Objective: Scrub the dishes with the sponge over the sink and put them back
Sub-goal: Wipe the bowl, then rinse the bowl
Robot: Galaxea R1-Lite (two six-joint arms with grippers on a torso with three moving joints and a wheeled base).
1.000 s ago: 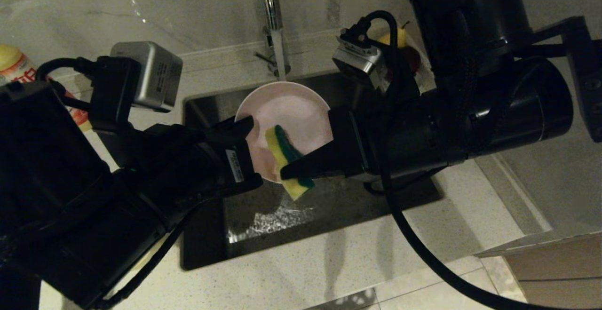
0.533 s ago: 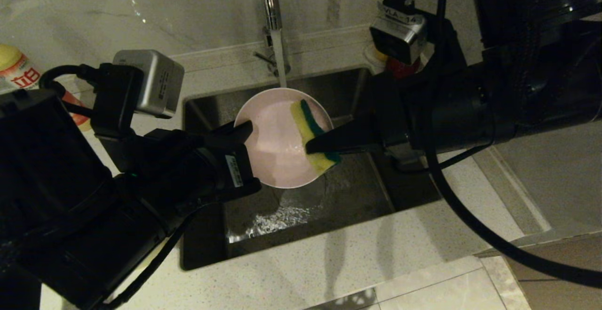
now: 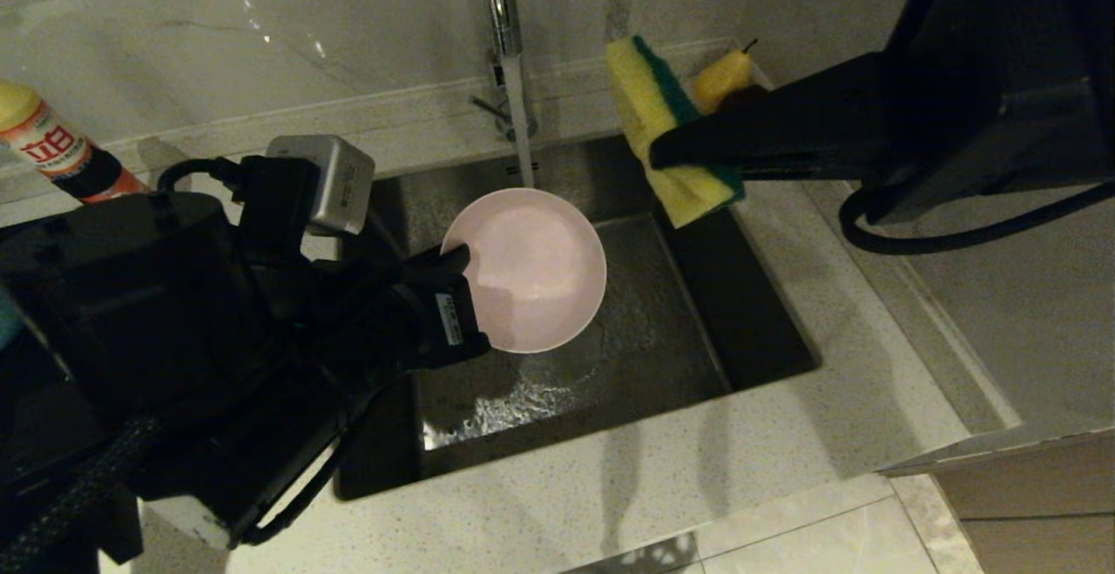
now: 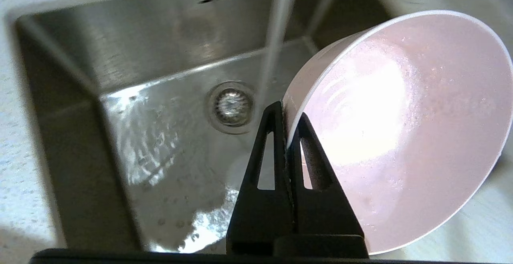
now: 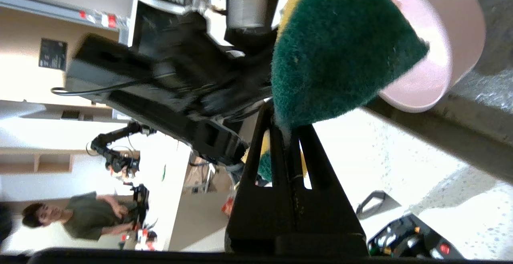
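Speckled pale stone counter (image 3: 697,478) surrounds the rectangular brushed stainless-steel sink (image 3: 645,356), with water running from the chrome tap (image 3: 501,16) onto its floor; the left gripper (image 3: 457,260) is clenched on the rim of the pale pink plastic bowl (image 3: 536,269), holding it tilted over the basin beside the stream; the right gripper (image 3: 662,156) is clamped on the yellow sponge with a dark green scouring layer (image 3: 653,95), held above the sink's far right corner, apart from the bowl
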